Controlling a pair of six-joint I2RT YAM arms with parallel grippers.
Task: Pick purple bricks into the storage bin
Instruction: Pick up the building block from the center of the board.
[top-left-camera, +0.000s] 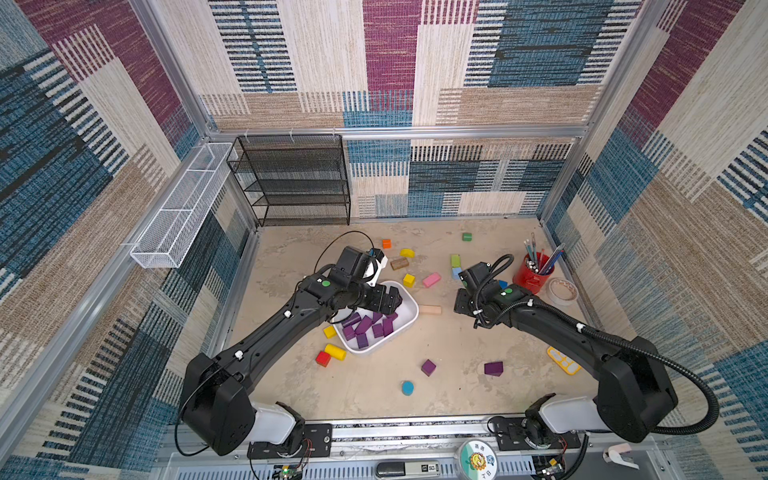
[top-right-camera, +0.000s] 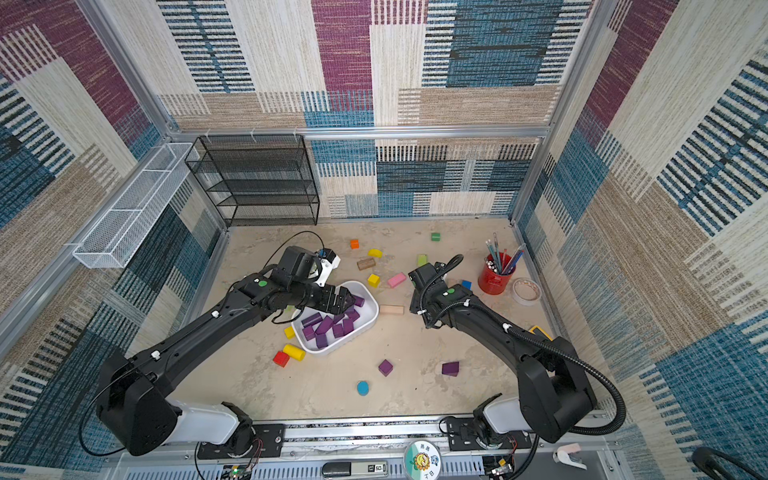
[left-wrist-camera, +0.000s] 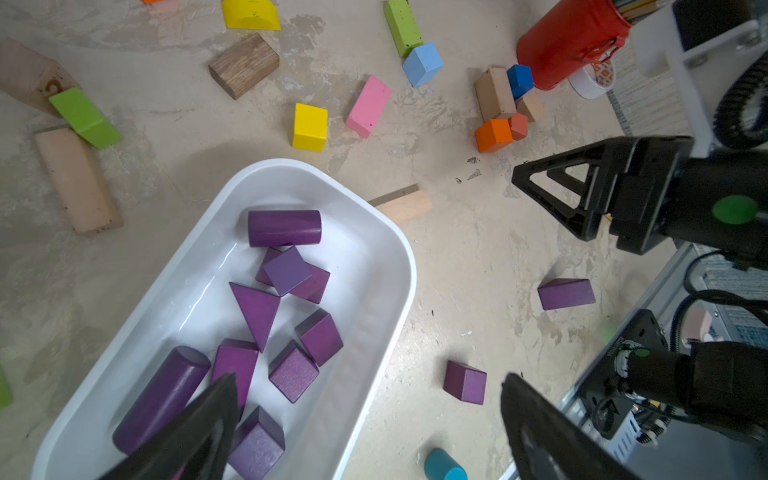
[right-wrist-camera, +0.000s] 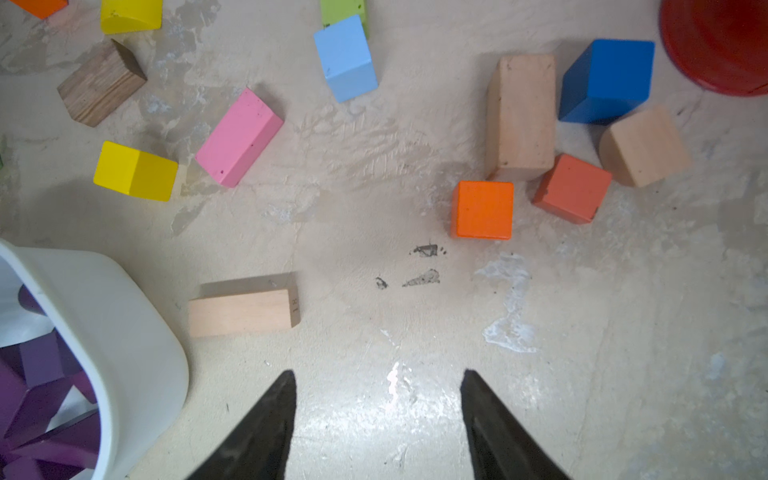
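Inside the shallow white plastic storage bin (left-wrist-camera: 390, 266) lie most dark-purple wooden bricks (left-wrist-camera: 286, 270), with a purple cube (top-left-camera: 428, 367) and a purple wedge (top-left-camera: 493, 368) loose on the beige tabletop (top-left-camera: 374, 399) nearby, the left gripper (top-left-camera: 390, 302) spread wide and empty above the bin, and the right gripper (right-wrist-camera: 379, 372) parted, empty, over bare tabletop.

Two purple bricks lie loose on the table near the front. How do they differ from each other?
Shape: the purple cube has equal faces; the purple wedge is longer, with a sloping top.
Place: the cube lies nearer the storage bin; the wedge lies farther toward the right arm.
Pose: the cube sits cornerwise to the table's front edge, the wedge squarer.
Both are dark purple, outside the bin.
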